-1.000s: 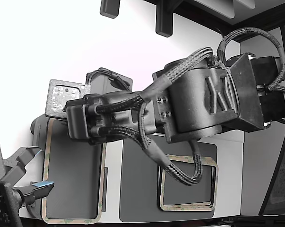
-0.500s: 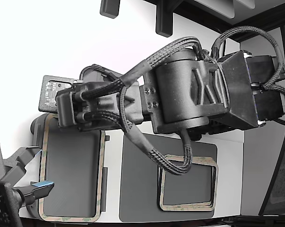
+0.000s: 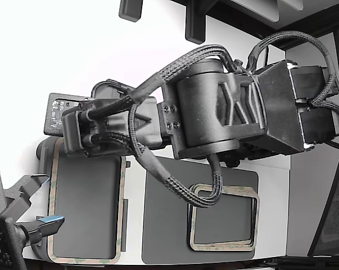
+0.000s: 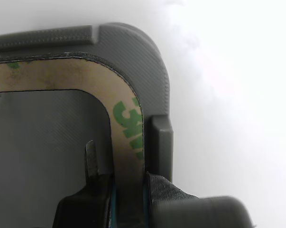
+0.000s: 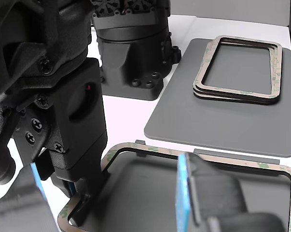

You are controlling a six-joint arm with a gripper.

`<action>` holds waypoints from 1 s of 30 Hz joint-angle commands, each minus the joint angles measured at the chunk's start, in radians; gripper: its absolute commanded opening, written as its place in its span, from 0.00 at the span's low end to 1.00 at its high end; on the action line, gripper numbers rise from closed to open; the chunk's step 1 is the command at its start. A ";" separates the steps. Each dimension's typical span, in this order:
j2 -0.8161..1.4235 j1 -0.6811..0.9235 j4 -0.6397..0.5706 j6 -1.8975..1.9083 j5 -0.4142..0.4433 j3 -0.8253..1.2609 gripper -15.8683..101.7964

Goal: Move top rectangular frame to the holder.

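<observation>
The top rectangular frame [image 4: 126, 123], thin, light and judged flexible, lies on the holder [image 4: 152, 71] at the worktop's left edge in the exterior view, the gripper [image 4: 128, 190] nipping its narrow border, the sensible hold near a corner.

Arm [image 3: 214, 112] reaches across from the exterior view's right, wrist end over the upper left, braided cables looped along it. Gripper [image 3: 73, 135] sits above the top edge of the holder [image 3: 41, 149]; jaws hidden behind the wrist body, can't tell if they're closed. Top rectangular frame [image 3: 52, 208] lies flat on the holder, tan border all round, upper edge under the wrist. Dark grey mat [image 3: 163, 225] just beside it to the right, carrying a stack of frames [image 3: 222, 244] near its lower right. Second gripper [image 3: 28, 216] at lower left, blue-padded finger over the frame's left edge.
</observation>
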 commanded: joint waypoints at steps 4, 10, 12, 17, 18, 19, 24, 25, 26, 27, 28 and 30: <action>0.015 -0.020 0.009 0.002 0.003 -0.018 0.04; 0.012 -0.026 0.009 -0.014 0.002 -0.018 0.04; 0.012 -0.028 0.009 -0.017 0.000 -0.017 0.04; 0.017 -0.028 0.009 -0.015 -0.002 -0.009 0.04; 0.017 -0.028 0.009 -0.015 -0.002 -0.009 0.04; 0.017 -0.028 0.009 -0.014 -0.002 -0.009 0.04; 0.012 -0.026 0.009 -0.012 -0.002 -0.008 0.04; 0.011 -0.026 0.009 -0.012 -0.002 -0.008 0.04; 0.011 -0.026 0.009 -0.014 -0.002 -0.008 0.04; 0.009 -0.026 0.009 -0.015 -0.002 -0.008 0.04; 0.009 -0.026 0.009 -0.017 -0.002 -0.009 0.04; 0.005 -0.026 0.008 -0.020 -0.003 -0.011 0.04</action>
